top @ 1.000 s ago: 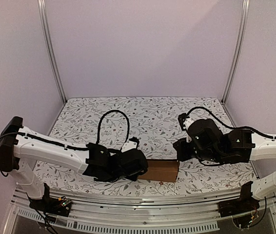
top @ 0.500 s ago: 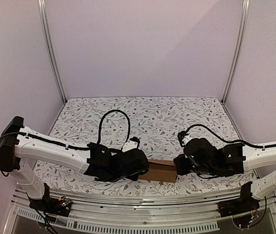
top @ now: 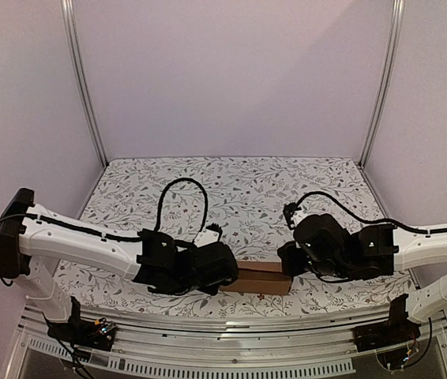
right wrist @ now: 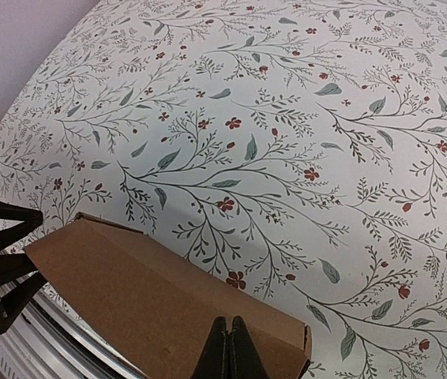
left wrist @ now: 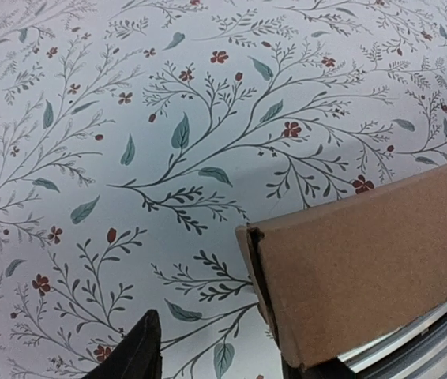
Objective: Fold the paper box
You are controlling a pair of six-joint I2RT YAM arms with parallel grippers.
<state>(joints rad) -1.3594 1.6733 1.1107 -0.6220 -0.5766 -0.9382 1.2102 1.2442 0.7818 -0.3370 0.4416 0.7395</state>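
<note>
While the paper box (top: 261,277) lies flat on the floral-patterned worktop (top: 247,185), close to the near edge and beside the metal rail, the two arms meet it from opposite ends. The box is a narrow brown carton with its long axis running left to right, and it sits between the two wrists.

Left tool (left wrist: 222,362): the jaws stand partly apart. One black finger (left wrist: 135,355) is clear of the box, with bare worktop between it and the carton's left end. The other finger is mostly hidden under the box's near corner. No grip on the box is visible. A dark slit runs down the flap edge of this left end.

Right tool (right wrist: 227,347): the fingers are pressed fully together and hold nothing. Their tips sit over the top face of the box near its right end. Whether they bear down on it cannot be told.
</note>
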